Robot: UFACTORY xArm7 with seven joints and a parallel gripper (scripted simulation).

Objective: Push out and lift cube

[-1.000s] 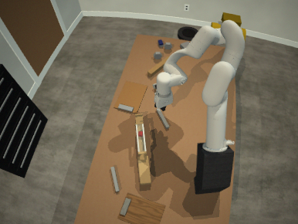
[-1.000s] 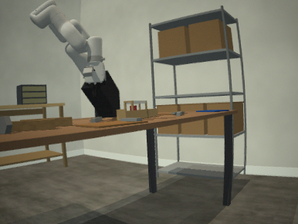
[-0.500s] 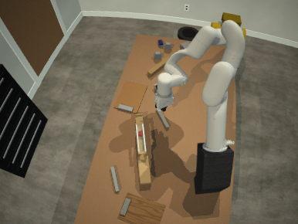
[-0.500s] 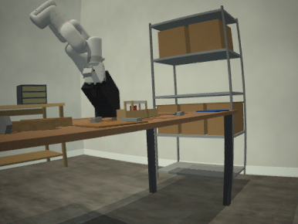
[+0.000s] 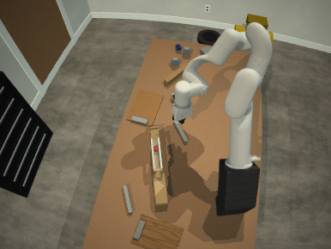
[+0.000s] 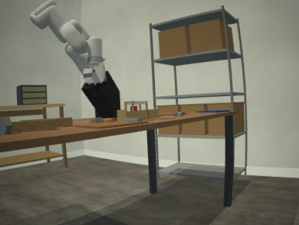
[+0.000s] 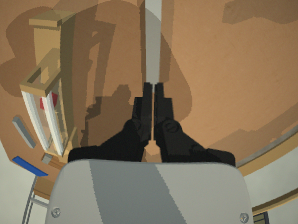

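Observation:
A small red cube sits inside the narrow clear-walled channel in the middle of the table. A long wooden block adjoins the channel's near end, and a short wooden piece sits at its far end. My gripper is shut and empty. It hangs above the table, to the right of the channel's far end, over the far tip of a grey bar that lies flat.
Other grey bars lie about. Flat wooden boards lie left of the channel and at the near edge. A plank, a blue block and grey blocks sit at the far end.

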